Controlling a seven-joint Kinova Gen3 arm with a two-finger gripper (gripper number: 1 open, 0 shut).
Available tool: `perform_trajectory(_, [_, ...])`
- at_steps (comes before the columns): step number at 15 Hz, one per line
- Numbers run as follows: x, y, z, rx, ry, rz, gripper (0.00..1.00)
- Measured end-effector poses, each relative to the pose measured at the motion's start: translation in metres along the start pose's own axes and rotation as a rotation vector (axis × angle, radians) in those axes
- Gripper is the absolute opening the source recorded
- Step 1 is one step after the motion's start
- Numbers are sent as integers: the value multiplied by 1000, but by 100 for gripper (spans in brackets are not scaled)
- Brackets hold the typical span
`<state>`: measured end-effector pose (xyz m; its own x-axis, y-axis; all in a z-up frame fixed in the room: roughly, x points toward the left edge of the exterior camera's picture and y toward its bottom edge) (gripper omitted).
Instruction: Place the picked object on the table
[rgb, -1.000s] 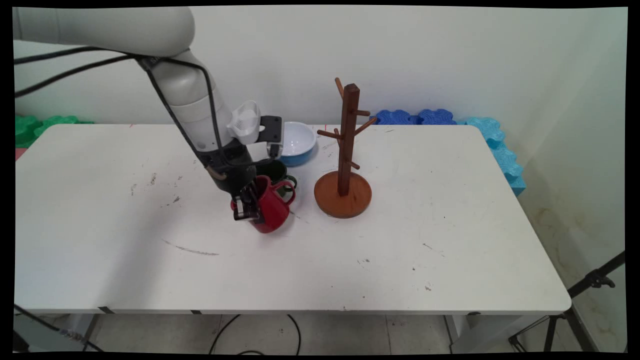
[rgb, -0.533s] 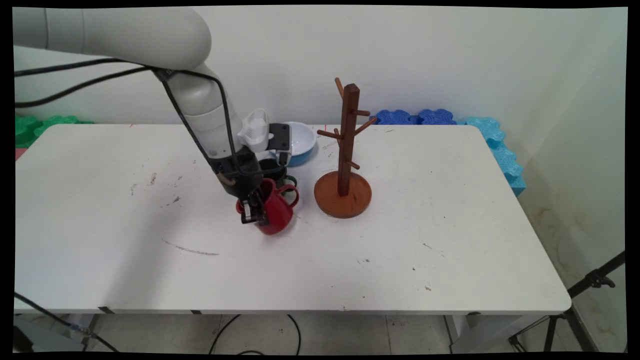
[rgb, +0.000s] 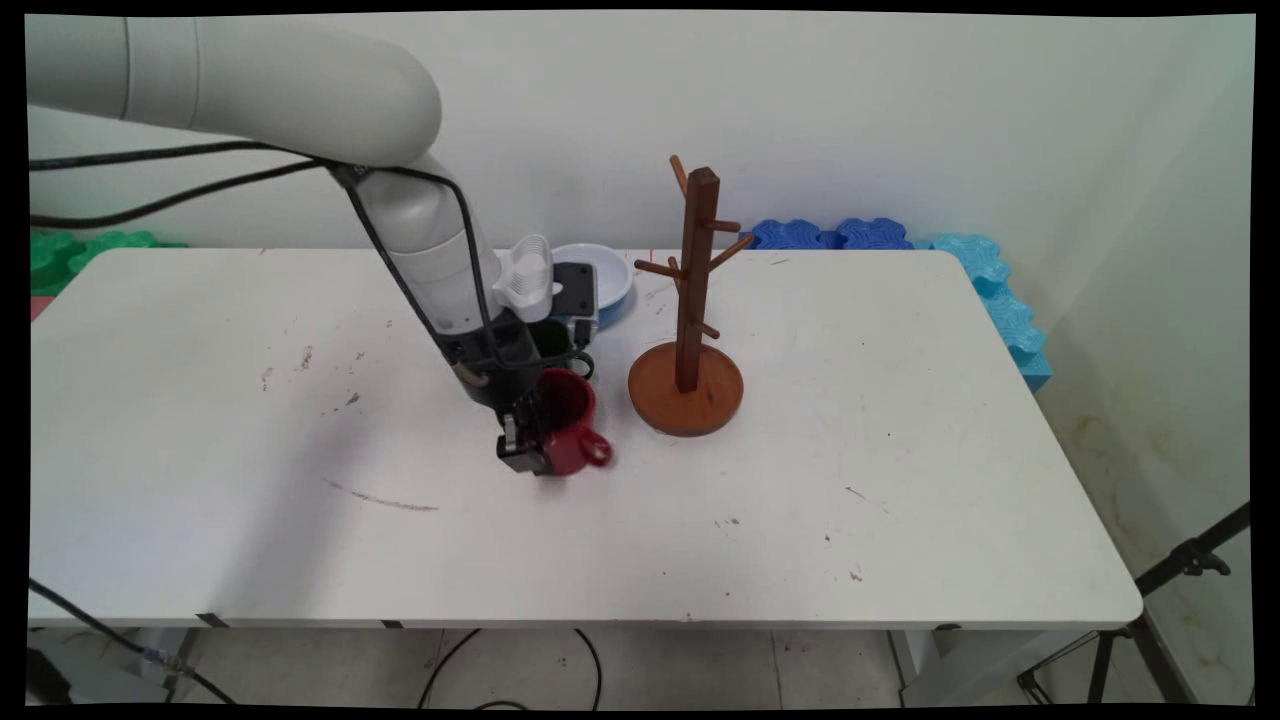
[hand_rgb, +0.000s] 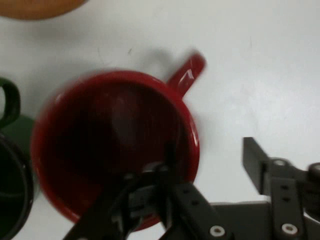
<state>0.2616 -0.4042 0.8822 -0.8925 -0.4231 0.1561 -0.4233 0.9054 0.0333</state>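
Red mug (rgb: 567, 425) upright on the surface (rgb: 900, 480), no peg of the wooden mug tree (rgb: 694, 300) yet carrying anything.
Hand (hand_rgb: 207, 172) spread astride the mug's wall, one finger inside, one outside; dark green mug (hand_rgb: 12, 165) just beyond, blue bowl (rgb: 610, 275) farther off.

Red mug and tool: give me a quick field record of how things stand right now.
tool: open, one finger inside the red mug, the other outside its wall
red mug: upright on the table, handle toward the near right
green mug: just behind the red mug
mug tree: right of both mugs, pegs bare
bowl: behind, partly hidden by the arm
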Motion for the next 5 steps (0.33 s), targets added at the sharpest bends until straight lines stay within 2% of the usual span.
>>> perform_trajectory(5, [5,7,9,-27,44,-12,100])
